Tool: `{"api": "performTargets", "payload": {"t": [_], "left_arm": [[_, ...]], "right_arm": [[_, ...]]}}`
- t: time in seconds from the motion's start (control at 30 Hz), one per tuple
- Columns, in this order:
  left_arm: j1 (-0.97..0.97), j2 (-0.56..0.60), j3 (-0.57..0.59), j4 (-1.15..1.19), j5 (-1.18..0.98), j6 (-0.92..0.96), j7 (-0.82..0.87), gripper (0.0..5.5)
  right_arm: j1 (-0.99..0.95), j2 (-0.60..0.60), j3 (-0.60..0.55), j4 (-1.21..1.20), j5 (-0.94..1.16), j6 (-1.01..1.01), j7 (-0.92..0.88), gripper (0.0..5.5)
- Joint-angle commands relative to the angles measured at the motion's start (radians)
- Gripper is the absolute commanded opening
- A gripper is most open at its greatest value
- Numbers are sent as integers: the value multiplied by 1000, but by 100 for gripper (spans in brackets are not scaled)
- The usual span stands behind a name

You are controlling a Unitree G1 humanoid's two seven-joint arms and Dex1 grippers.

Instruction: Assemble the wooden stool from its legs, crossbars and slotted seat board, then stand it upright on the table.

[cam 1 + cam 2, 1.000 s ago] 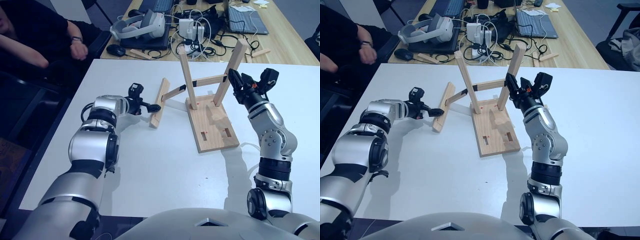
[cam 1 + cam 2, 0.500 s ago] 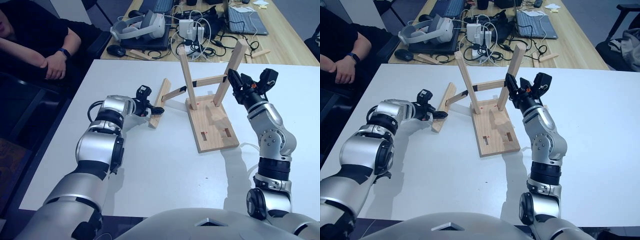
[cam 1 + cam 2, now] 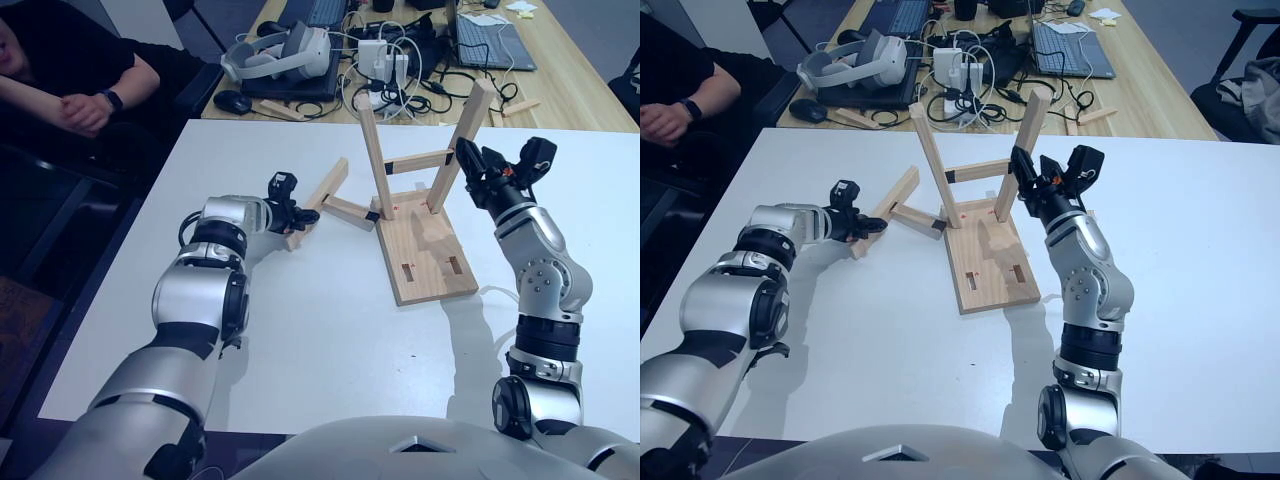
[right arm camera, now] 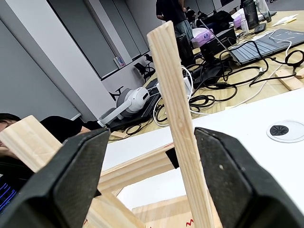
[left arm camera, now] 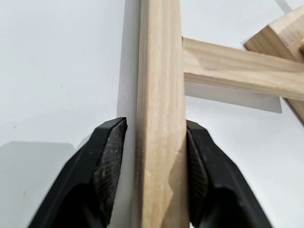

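Note:
The slotted seat board lies flat on the white table. Two legs stand upright in it, the left leg and the right leg, joined by a crossbar. A loose leg lies tilted left of the board, and its own crossbar reaches to the board's left edge. My left gripper is closing on this loose leg, with a pad on each side. My right gripper is open and empty beside the right upright leg.
A wooden desk behind the table carries a headset, laptops, cables and spare wooden pieces. A person sits at the far left, clear of the table. The near half of the table is bare white surface.
My left gripper has swung the loose leg and its crossbar round. The crossbar's end has dropped from beside the upright leg to the board's left edge. The right arm has kept still.

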Motion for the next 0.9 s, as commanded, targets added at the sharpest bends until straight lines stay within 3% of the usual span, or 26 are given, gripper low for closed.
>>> {"api": "performTargets", "payload": {"t": [0.03,0.47,0.73,0.9], "left_arm": [[36,5,-9,4,13,28,18,118],[19,67,91,-126,-85,127,50,104],[180,66,253,-785,-229,392,232,104],[207,24,376,-1029,-296,319,381,104]], "right_arm": [[5,3,-3,-6,1,0,-11,328],[-8,19,-65,-3,33,-34,-37,328],[-83,-15,-109,-41,63,-43,-55,328],[-233,-82,-203,-2,140,-40,-86,328]]}}
